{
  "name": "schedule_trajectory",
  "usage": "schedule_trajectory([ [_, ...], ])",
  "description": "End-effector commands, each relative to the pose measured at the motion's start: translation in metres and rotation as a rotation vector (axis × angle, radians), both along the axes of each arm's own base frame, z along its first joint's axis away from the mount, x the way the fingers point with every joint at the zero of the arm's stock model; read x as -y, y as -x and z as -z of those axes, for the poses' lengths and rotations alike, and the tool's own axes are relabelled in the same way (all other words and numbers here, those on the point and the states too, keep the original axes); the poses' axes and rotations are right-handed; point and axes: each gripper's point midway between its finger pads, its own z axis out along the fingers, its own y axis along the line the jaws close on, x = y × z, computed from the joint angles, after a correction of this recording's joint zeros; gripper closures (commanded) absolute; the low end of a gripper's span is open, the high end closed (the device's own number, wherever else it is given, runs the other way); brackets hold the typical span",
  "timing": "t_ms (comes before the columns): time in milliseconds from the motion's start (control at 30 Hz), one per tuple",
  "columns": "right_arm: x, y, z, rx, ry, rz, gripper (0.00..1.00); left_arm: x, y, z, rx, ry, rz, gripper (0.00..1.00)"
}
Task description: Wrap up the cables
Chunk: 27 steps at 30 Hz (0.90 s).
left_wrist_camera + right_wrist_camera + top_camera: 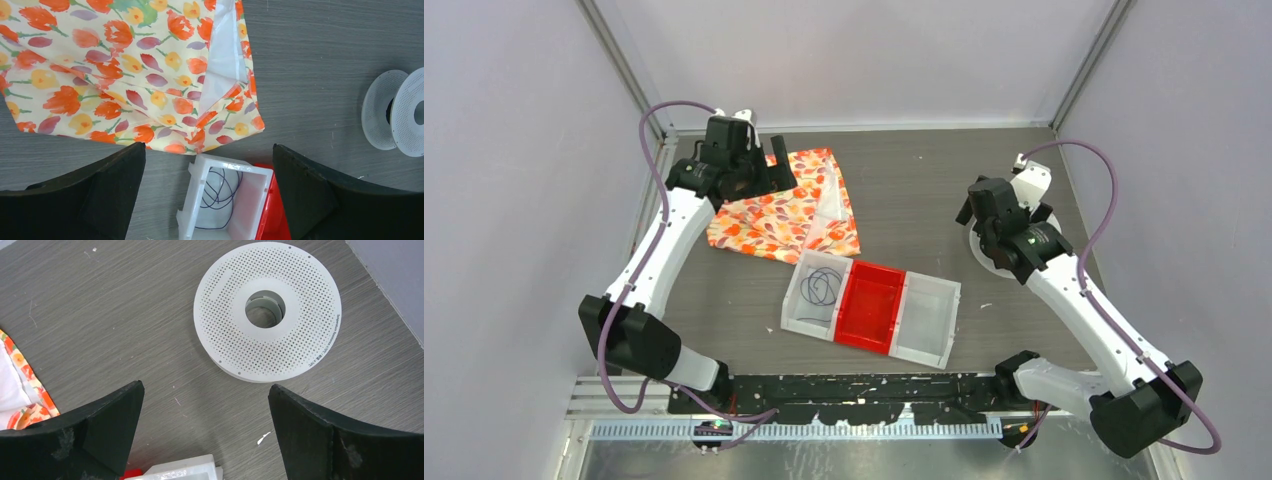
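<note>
In the white bin [799,318] left of the red one: cables [821,285], loose dark loops, nothing touching them. Left gripper [209,150] has jaws apart, empty, above the cloth [125,75] edge. Right gripper [206,387] also has jaws apart, empty, over bare bench [100,315] near the spool [300,315].

bench [944,190]: dark grey wood-grain top | walls [854,60]: plain pale lilac-grey panels behind and on both sides of bench | metal posts [625,70]: at bench's back corners | light: soft, even
</note>
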Motion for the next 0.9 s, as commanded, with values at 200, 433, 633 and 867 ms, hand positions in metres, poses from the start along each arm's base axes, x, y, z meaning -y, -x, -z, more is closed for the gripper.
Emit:
schedule_trajectory([
  [200, 0.007, 0.000, -0.009, 0.053, -0.010, 0.050, 0.01, 0.002, 0.000, -0.012, 0.031, 0.023, 0.004, 0.00],
  [433, 0.005, -0.001, -0.009, 0.055, -0.020, 0.044, 0.00, 0.006, 0.006, -0.009, 0.027, 0.015, 0.060, 0.00],
  [633, 0.007, 0.003, -0.013, 0.066, -0.029, 0.049, 0.00, 0.026, 0.036, 0.010, -0.011, -0.033, 0.186, 0.00],
  [867, 0.006, 0.007, -0.012, 0.075, -0.046, 0.044, 0.00, 0.043, 0.113, 0.041, -0.044, -0.189, 0.225, 0.06],
])
